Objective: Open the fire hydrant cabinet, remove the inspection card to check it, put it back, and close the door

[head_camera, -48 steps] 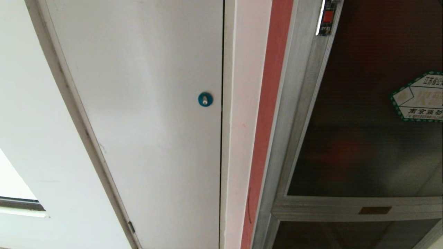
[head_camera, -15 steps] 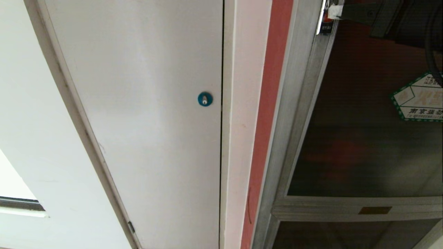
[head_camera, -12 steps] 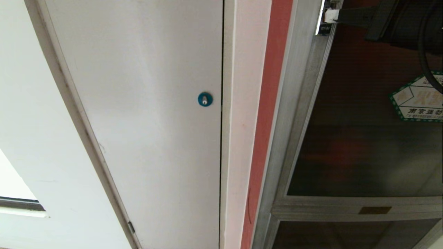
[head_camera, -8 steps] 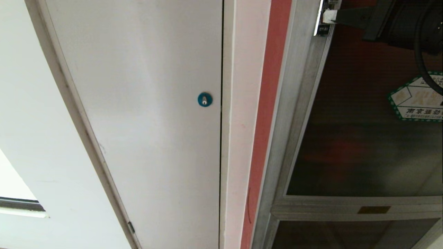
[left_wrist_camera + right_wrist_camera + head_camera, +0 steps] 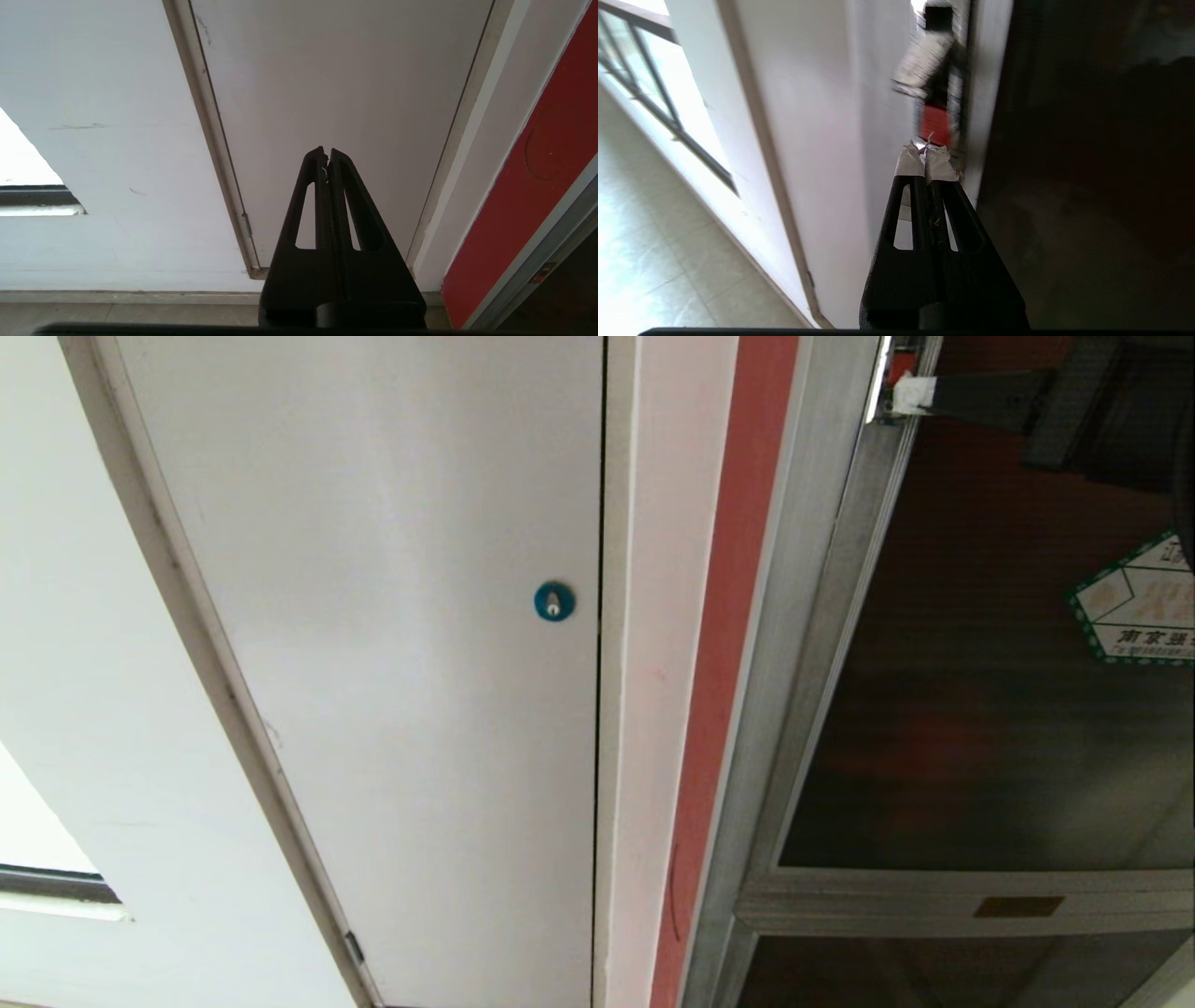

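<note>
Touching the door's red latch tab, right hand closed, empty.

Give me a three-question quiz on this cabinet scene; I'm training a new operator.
1. True or false: the right hand has its taped fingertips pressed together at the red latch tab.
2. Which hand points at the white panel with the blue lock, away from the door? A) left B) right
3. What colour borders the hexagonal sticker?

Key: 1 true; 2 A, the left hand; 3 green.
</note>
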Tool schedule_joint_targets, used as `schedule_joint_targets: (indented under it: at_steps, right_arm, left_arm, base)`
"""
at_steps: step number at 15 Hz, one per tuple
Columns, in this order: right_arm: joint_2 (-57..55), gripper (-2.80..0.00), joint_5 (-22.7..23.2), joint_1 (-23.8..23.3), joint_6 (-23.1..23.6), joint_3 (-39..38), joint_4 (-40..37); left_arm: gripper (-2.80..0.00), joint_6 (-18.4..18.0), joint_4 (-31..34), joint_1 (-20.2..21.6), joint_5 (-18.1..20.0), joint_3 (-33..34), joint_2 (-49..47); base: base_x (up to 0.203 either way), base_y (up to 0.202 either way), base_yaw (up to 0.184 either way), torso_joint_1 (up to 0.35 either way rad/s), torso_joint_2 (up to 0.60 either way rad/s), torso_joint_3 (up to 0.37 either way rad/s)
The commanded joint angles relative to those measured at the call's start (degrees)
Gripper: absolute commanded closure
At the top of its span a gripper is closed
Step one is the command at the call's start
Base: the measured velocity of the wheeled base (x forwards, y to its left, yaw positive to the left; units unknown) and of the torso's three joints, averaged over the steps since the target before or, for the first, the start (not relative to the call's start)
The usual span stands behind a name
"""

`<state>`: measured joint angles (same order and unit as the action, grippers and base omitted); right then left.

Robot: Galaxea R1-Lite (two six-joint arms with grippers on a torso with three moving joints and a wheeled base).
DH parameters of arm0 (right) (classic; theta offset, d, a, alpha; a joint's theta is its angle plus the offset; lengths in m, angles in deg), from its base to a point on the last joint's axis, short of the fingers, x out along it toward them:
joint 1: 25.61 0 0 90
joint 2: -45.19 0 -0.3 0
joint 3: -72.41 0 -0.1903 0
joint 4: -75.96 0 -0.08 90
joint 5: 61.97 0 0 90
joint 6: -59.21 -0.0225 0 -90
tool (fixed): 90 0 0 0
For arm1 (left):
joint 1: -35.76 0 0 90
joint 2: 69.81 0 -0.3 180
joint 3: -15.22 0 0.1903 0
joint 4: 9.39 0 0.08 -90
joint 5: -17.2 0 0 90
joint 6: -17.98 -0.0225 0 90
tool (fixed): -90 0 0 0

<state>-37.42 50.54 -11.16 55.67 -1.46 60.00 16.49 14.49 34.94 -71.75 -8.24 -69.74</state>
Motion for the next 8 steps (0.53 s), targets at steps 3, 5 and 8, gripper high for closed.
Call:
schedule_joint_targets:
  at_steps: [3, 5, 8]
  right_arm:
    - [3.16, 0.0, 2.18, 0.23, -0.06, 0.83, 0.49]
    - [3.06, 0.0, 2.24, 0.23, -0.24, 2.35, 0.42]
    - [1.94, 0.0, 2.62, 0.31, -0.24, 4.74, 0.36]
  left_arm:
    - [0.0, -0.01, 0.01, 0.03, 0.01, 0.01, 0.01]
    - [0.0, -0.01, 0.01, -0.05, 0.01, 0.01, 0.01]
    - [0.0, -0.01, 0.01, 0.0, 0.01, 0.01, 0.01]
  base:
    - [0.0, 0.0, 0.0, 0.0, 0.0, 0.0]
    - [0.0, 0.0, 0.0, 0.0, 0.0, 0.0]
    - [0.0, 0.0, 0.0, 0.0, 0.0, 0.0]
